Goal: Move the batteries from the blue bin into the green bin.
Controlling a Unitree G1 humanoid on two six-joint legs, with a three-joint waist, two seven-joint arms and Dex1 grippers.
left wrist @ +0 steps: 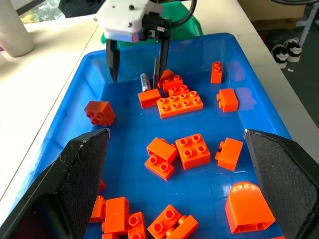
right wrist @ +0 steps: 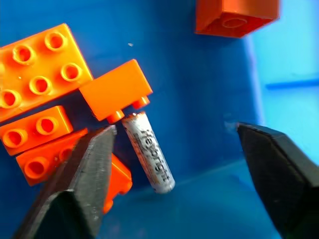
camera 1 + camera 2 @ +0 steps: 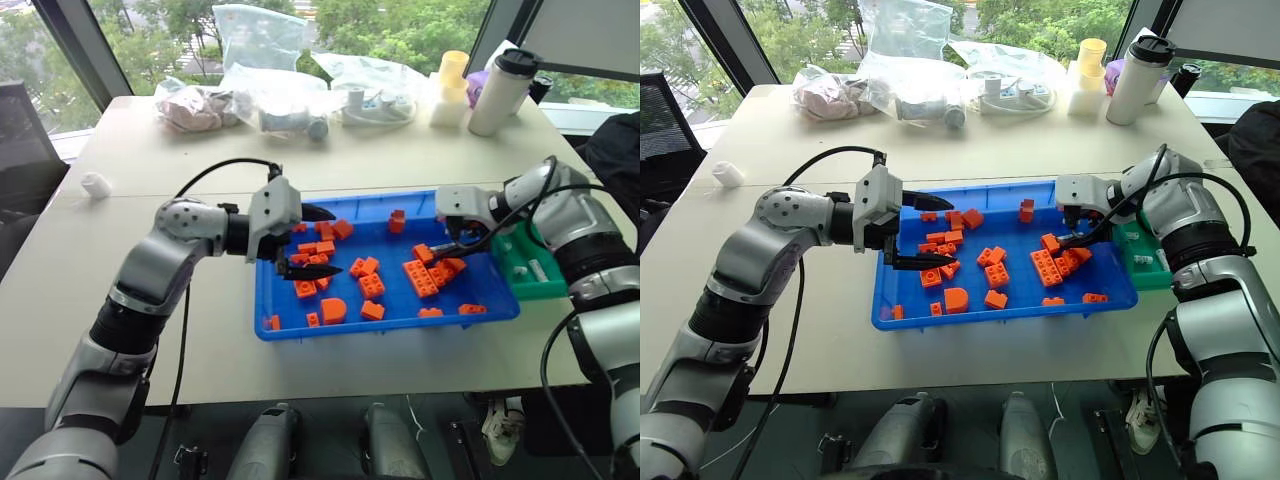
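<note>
The blue bin point(image 3: 390, 328) lies mid-table, strewn with orange bricks point(image 3: 421, 278). One silver-grey battery point(image 2: 149, 154) lies on the bin floor near its right end, against a small brick; it also shows in the left wrist view point(image 1: 145, 81). My right gripper point(image 2: 177, 129) points down over it, open, and the battery lies between the fingers without touching them, closer to one finger point(image 2: 87, 181). My left gripper point(image 3: 335, 242) hangs open over the bin's left part, holding nothing. The green bin point(image 3: 530, 268) stands against the blue bin's right end, behind my right wrist.
Clear plastic bags point(image 3: 270, 85), a white tumbler point(image 3: 503, 90) and a yellow cup point(image 3: 452, 75) line the far side of the table. A small white object point(image 3: 95, 185) lies at the left. Black cables loop from both wrists.
</note>
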